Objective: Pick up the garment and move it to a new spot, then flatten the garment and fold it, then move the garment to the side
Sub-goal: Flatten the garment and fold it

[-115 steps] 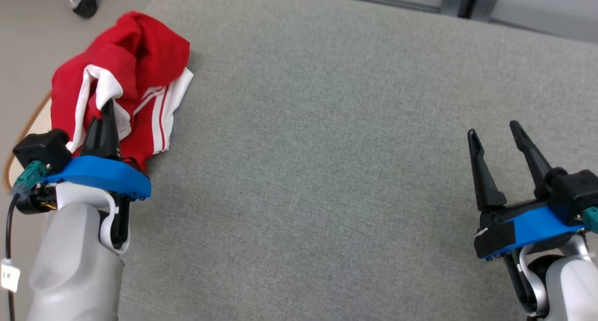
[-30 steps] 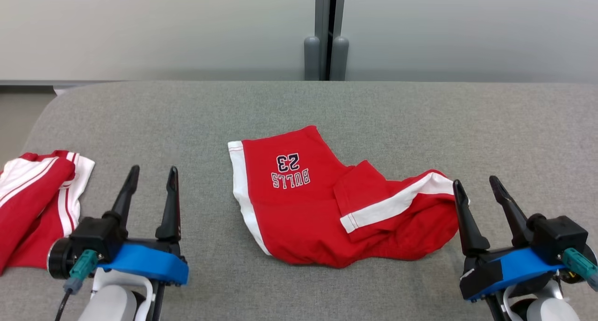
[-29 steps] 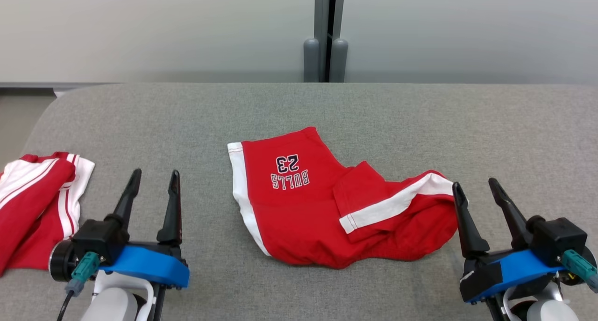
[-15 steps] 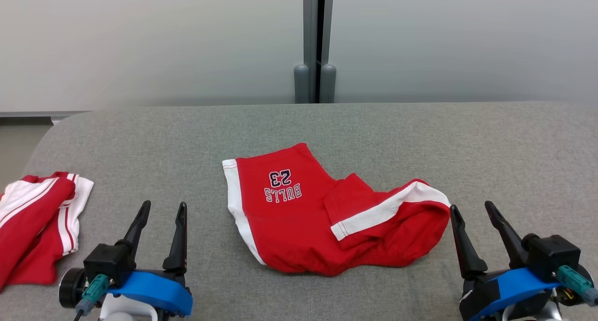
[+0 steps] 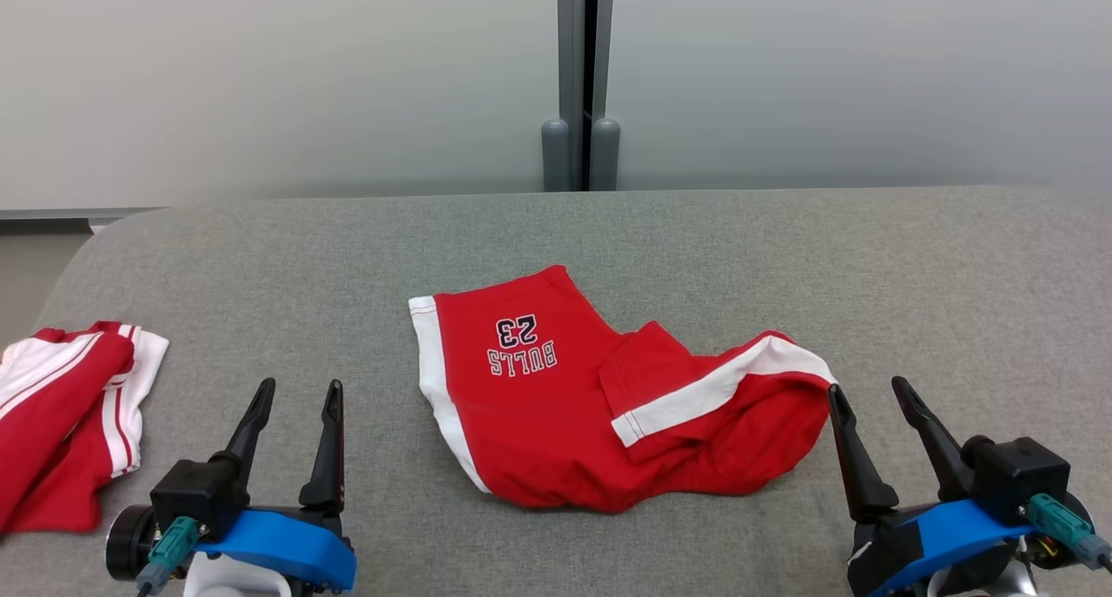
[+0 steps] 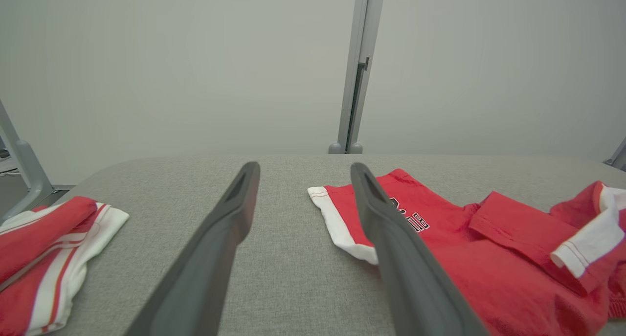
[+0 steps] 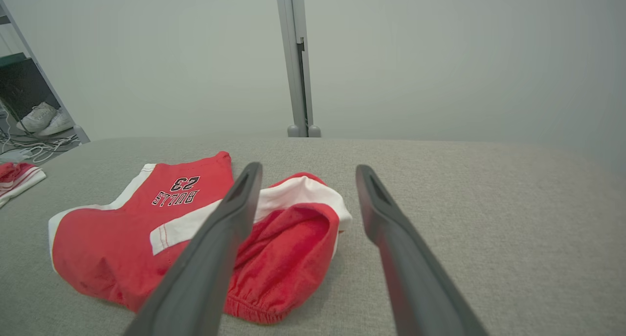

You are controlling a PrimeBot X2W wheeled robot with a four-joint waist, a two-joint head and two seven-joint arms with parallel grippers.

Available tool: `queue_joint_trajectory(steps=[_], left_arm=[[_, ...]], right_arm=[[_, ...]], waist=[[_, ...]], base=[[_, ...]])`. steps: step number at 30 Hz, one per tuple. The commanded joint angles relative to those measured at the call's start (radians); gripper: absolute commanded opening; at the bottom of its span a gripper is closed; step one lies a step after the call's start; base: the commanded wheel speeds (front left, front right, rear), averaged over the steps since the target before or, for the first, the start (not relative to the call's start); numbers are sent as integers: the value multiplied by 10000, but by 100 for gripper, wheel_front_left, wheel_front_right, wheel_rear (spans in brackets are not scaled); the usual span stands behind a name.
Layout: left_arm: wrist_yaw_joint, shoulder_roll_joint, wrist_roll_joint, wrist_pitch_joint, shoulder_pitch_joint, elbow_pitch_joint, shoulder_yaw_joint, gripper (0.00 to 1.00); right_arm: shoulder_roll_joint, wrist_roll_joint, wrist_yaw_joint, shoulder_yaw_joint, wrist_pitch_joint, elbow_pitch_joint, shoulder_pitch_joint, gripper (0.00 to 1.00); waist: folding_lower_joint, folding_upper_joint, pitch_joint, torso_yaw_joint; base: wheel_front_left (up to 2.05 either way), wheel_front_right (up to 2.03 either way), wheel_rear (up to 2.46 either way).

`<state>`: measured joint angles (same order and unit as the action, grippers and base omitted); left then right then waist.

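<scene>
Red shorts (image 5: 573, 406) with white side stripes and "BULLS 23" lettering lie rumpled in the middle of the grey padded table (image 5: 695, 241); one leg is folded over. They also appear in the left wrist view (image 6: 464, 248) and the right wrist view (image 7: 146, 218). My left gripper (image 5: 295, 390) stands open near the front edge, left of the shorts, with nothing between its fingers. My right gripper (image 5: 867, 388) is open too, just right of the shorts' bunched end, holding nothing.
A second red and white garment (image 5: 61, 406) lies bunched at the table's left edge, seen also in the left wrist view (image 6: 44, 243). Behind the table stand a pale wall and a grey post (image 5: 578, 76). Shoes (image 7: 41, 118) sit on the floor far left.
The head camera swung from the table's left end to its middle and then tilted up slightly. My left gripper, earlier shut on the bunched garment, now stands open and apart from it.
</scene>
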<state>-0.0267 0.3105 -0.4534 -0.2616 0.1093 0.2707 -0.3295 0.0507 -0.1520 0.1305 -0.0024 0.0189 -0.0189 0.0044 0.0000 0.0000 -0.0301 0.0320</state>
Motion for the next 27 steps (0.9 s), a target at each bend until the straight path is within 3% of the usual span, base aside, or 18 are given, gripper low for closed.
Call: queue_joint_trajectory(steps=[1,8,13,20,27], left_arm=[[-56,55,-9,-30,-16,-49,2,100],[-112,57,-20,-30,124,-164,-6,100],[-98,12,38,-28,430,-293,-43,100],[-40,-71,165,-37,958,-409,-4,100],[86,-258,300,-43,1322,-380,135,100]], right_arm=[[1,-14,4,5,-8,-14,-23,100],[1,154,4,184,-84,1,-266,100],[357,236,3,1148,-498,-14,-836,100],[1220,-131,3,3033,-1966,-329,-1930,100],[1983,-339,3,4101,-3648,-703,-2585,100]], waist=[[0,0,-17,-5],[0,0,-208,16],[0,0,-688,148],[0,0,-1561,388],[0,0,-2136,565]], base=[[0,0,0],[0,0,0],[0,0,0],[0,0,0],[0,0,0]])
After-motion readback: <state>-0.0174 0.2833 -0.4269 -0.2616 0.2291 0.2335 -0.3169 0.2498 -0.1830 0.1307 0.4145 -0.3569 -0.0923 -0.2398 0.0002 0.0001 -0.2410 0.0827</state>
